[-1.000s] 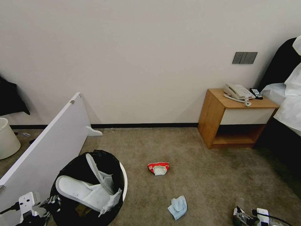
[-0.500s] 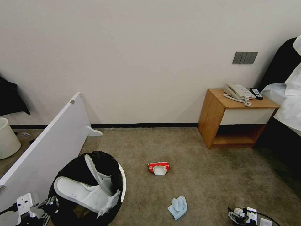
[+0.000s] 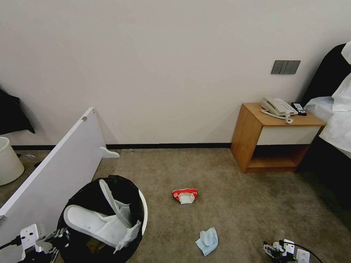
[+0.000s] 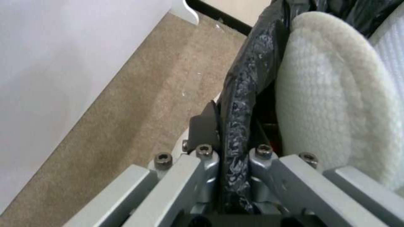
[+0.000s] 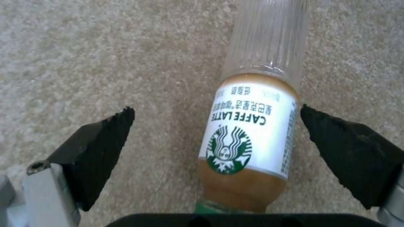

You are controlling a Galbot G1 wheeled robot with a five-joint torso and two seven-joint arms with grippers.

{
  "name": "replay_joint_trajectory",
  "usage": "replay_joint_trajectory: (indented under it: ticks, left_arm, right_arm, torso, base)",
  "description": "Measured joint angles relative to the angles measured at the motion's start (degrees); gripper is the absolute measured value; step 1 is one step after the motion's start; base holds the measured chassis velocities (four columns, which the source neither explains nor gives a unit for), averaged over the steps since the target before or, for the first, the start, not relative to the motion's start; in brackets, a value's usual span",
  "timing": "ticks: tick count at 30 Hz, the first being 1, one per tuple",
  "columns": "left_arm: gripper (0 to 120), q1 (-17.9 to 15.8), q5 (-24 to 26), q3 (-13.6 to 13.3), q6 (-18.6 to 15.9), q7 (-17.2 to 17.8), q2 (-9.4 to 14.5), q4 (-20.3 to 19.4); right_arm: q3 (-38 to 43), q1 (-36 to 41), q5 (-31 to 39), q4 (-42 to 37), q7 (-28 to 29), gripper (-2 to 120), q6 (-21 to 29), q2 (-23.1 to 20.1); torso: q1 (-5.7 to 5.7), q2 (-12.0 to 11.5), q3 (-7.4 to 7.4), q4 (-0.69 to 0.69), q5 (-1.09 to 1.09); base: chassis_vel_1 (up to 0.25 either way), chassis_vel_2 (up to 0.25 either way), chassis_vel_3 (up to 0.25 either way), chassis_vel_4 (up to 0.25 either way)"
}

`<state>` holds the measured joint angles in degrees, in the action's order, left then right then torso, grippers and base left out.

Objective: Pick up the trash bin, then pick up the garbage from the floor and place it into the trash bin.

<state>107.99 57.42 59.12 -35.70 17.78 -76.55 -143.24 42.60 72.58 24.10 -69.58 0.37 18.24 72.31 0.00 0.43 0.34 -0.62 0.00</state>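
the right hand (image 5: 214, 138) hangs low over the floor (image 3: 234, 204) with its fingers spread wide, a coffee bottle (image 5: 252, 126) lying between them, its long axis running straight away from the palm and one pad nearly touching its side. the left hand (image 4: 233, 151) is clamped on the bag-lined rim of the trash bin (image 3: 140, 212), which holds two slippers (image 3: 95, 223). a red-white packet (image 3: 185, 195) and a pale-blue wad (image 3: 207, 240) lie on the carpet between the two hands.

Carpet (image 3: 226, 204); packet (image 3: 185, 195), wad (image 3: 207, 240)
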Motion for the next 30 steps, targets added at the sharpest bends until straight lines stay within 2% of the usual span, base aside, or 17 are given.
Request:
replay_joint_trajectory:
  ticks: [9, 10, 11, 14, 15, 16, 17, 19, 21, 22, 26, 30]
  left_arm:
    - [2, -0.03, -0.05, 0.02, -0.01, 0.04, -0.02, 0.00]
    - [2, -0.06, -0.06, 0.01, -0.01, 0.06, -0.03, 0.00]
    - [2, -0.06, -0.06, 0.01, -0.01, 0.06, -0.03, 0.00]
    - [2, -0.10, -0.06, 0.00, -0.02, 0.08, -0.03, 0.00]
    - [2, -0.10, -0.06, 0.00, -0.02, 0.08, -0.03, 0.00]
    - [2, -0.11, -0.06, 0.00, -0.02, 0.09, -0.03, 0.00]
    - [2, -0.11, -0.06, 0.00, -0.02, 0.09, -0.03, 0.00]
    - [2, -0.11, -0.06, 0.03, -0.02, 0.11, 0.03, 0.00]
    - [2, -0.10, -0.06, 0.04, -0.02, 0.11, 0.06, 0.00]
    - [2, -0.10, -0.06, 0.04, -0.02, 0.12, 0.05, 0.00]
    - [2, -0.08, -0.06, 0.05, -0.02, 0.13, 0.03, 0.00]
    - [2, -0.07, -0.05, 0.08, -0.02, 0.13, 0.05, 0.00]
  right_arm:
    - [0.22, -1.66, -1.12, 2.19, 0.73, 97, 0.30, 0.11]
    - [0.29, -1.97, -1.25, 2.65, 1.06, 92, 0.59, 0.12]
    - [0.29, -1.97, -1.25, 2.65, 1.06, 92, 0.59, 0.12]
    - [0.51, -2.46, -1.63, 3.87, 1.17, 77, 0.90, 0.11]
    - [0.51, -2.46, -1.63, 3.87, 1.17, 77, 0.90, 0.11]
    - [0.63, -2.63, -1.74, 4.36, 1.17, 70, 0.97, 0.09]
    - [0.63, -2.63, -1.74, 4.36, 1.17, 70, 0.97, 0.09]
    - [0.79, -2.84, -1.82, 4.98, 1.17, 56, 1.14, 0.00]
    - [0.87, -2.93, -1.88, 5.15, 1.15, 53, 1.14, -0.03]
    - [1.02, -2.98, -2.05, 5.37, 1.08, 45, 1.13, -0.04]
    - [1.17, -2.76, -2.24, 5.63, 0.83, 37, 0.97, -0.12]
    - [1.42, -2.62, -2.24, 5.62, 0.78, 35, 0.97, -0.23]
  torso:
    - [0.00, 0.00, 0.00, 0.00, 0.00]
    - [0.00, 0.00, 0.00, 0.00, 0.00]
    - [0.00, 0.00, 0.00, 0.00, 0.00]
    - [0.00, 0.00, 0.00, 0.00, 0.00]
    - [0.00, 0.00, 0.00, 0.00, 0.00]
    - [0.00, 0.00, 0.00, 0.01, 0.00]
    - [0.00, 0.00, 0.00, 0.01, 0.00]
    - [0.00, 0.00, 0.00, 0.00, 0.00]
    - [0.00, 0.00, 0.00, 0.00, 0.00]
    - [0.00, 0.00, 0.00, 0.01, -0.01]
    - [0.00, 0.00, -0.01, 0.00, -0.01]
    - [0.00, 0.00, -0.01, 0.01, -0.01]
  base:
    - [0.000, 0.000, 0.000, 0.000]
    - [0.000, 0.000, 0.000, 0.000]
    - [0.000, 0.000, 0.000, 0.000]
    - [0.000, 0.000, 0.000, 0.000]
    - [0.000, 0.000, 0.000, 0.000]
    - [0.000, 0.000, 0.000, 0.000]
    - [0.000, 0.000, 0.000, 0.000]
    - [0.000, 0.000, 0.000, 0.000]
    - [0.000, 0.000, 0.000, 0.000]
    - [0.000, 0.000, 0.000, 0.000]
    - [0.000, 0.000, 0.000, 0.000]
    - [0.000, 0.000, 0.000, 0.000]
